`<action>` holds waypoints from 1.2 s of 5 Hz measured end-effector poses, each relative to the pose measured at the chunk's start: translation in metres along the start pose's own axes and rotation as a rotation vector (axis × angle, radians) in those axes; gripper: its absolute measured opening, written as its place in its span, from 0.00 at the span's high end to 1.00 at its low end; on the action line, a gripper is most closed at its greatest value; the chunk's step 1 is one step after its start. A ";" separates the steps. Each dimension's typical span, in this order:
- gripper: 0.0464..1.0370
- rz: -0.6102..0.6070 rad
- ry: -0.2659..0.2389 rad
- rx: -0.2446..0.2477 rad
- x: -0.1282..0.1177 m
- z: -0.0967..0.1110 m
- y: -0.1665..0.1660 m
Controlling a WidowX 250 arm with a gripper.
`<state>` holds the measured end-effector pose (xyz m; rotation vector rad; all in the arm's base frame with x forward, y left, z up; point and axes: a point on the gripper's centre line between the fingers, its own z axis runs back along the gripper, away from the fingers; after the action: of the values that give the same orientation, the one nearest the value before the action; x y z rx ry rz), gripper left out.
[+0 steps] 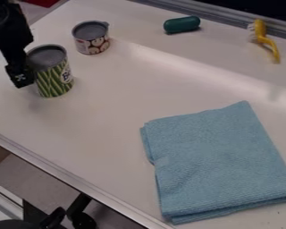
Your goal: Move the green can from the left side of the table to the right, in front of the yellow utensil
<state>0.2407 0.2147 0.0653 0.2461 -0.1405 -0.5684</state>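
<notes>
green can (52,76) is seen standing at the upper left of the white table (109,129), with its grey top turned up and green stalks printed around its side. the black gripper (21,80) is placed right beside it, against its left side as seen from the camera; whether the can is clamped or only flanked cannot be told, nor whether the gripper is apart or together. whether light contact is made with the table under the can is also unclear.

a smaller can (91,38) is set near it, farther back and to the right, upright, with pale round shapes on its label. toward the back edge, a dark green capsule-shaped object (182,24) is laid on its side. farther right, a yellow brush (264,39) with white bristles is laid near the metal rail (223,19). at the lower right, a light blue cloth (217,161) is spread in a folded, layered stack, well apart from both cans. beyond the front edge, black equipment (81,217) and a grey floor (35,179) can be seen below.
</notes>
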 end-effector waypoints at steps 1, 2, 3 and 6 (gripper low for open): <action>0.04 0.060 -0.038 -0.035 0.014 0.000 -0.008; 0.04 0.162 -0.047 -0.018 0.028 -0.003 -0.014; 0.04 0.172 -0.034 -0.056 0.044 -0.002 -0.027; 0.04 0.259 -0.062 -0.082 0.097 0.005 -0.052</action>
<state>0.2938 0.1177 0.0623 0.1282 -0.2052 -0.3231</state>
